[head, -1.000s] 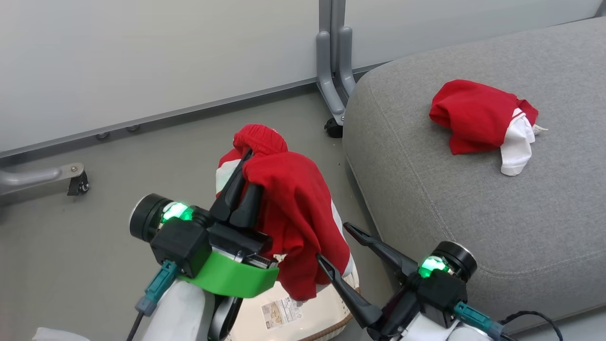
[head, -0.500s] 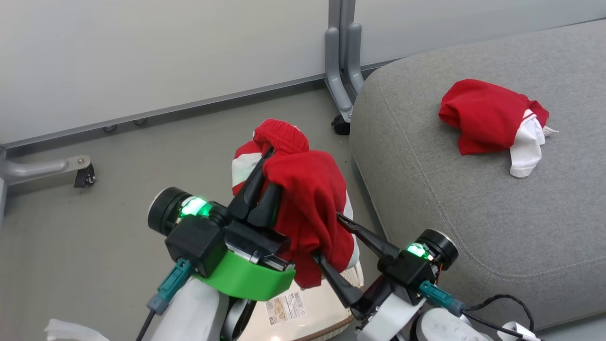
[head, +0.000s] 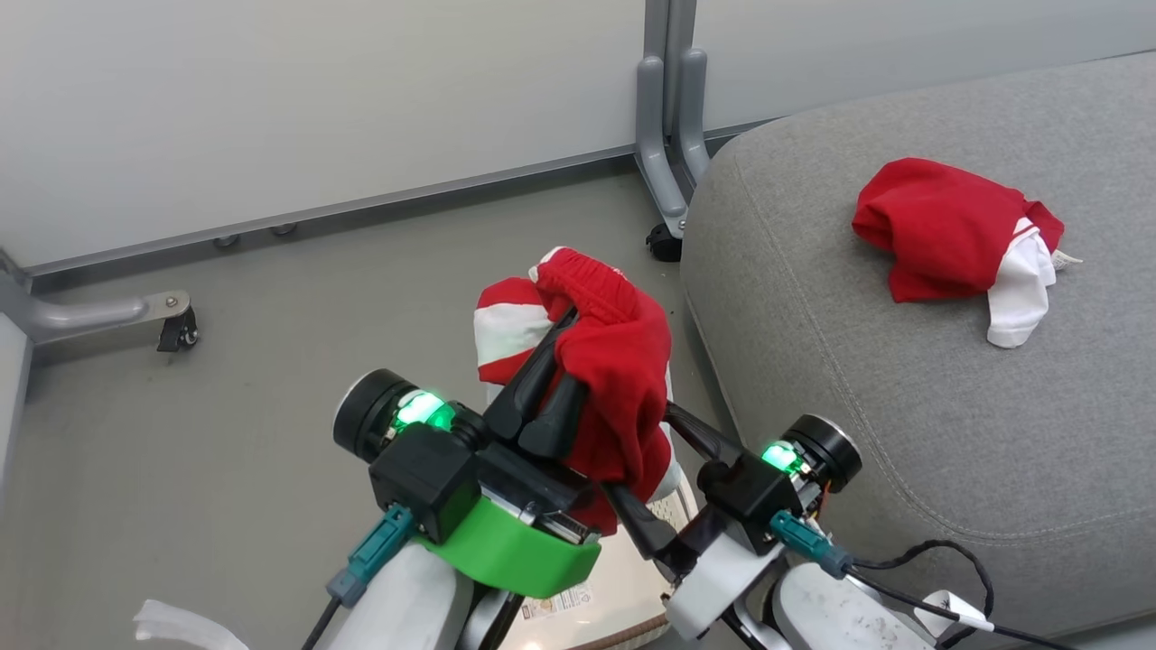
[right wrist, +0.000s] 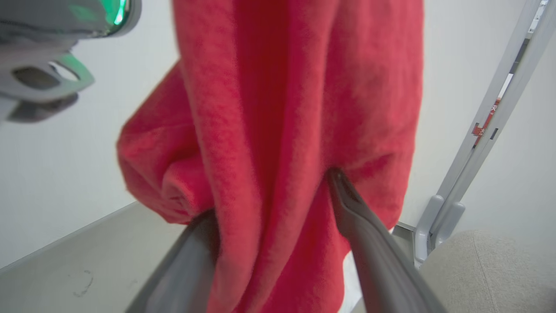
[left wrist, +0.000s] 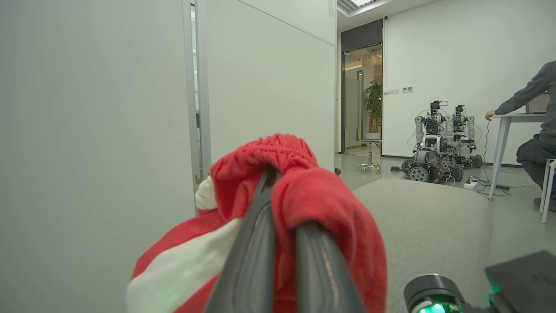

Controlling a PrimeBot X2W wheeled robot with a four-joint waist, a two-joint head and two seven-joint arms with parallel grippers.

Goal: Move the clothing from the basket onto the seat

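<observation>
My left gripper (head: 564, 327) is shut on a red and white piece of clothing (head: 614, 361), which it holds up above the cream basket (head: 637, 591). The cloth drapes over the gripper's fingers (left wrist: 256, 243) in the left wrist view. My right gripper (head: 646, 465) is open, with one finger on each side of the hanging red fabric (right wrist: 282, 87). The basket is mostly hidden behind both arms. A second red and white garment (head: 957, 235) lies crumpled on the grey seat (head: 903, 406), to the right of the basket.
A pale partition wall runs along the back, with grey feet on castors (head: 664, 162) near the seat's corner and another castor (head: 176, 329) at the left. In the left wrist view, other robots (left wrist: 438, 143) and a seated person (left wrist: 538, 130) are beyond the seat.
The head view has shifted. The left gripper has carried the garment closer to the seat's edge. The right gripper has moved in, and its fingers now straddle the hanging fabric.
</observation>
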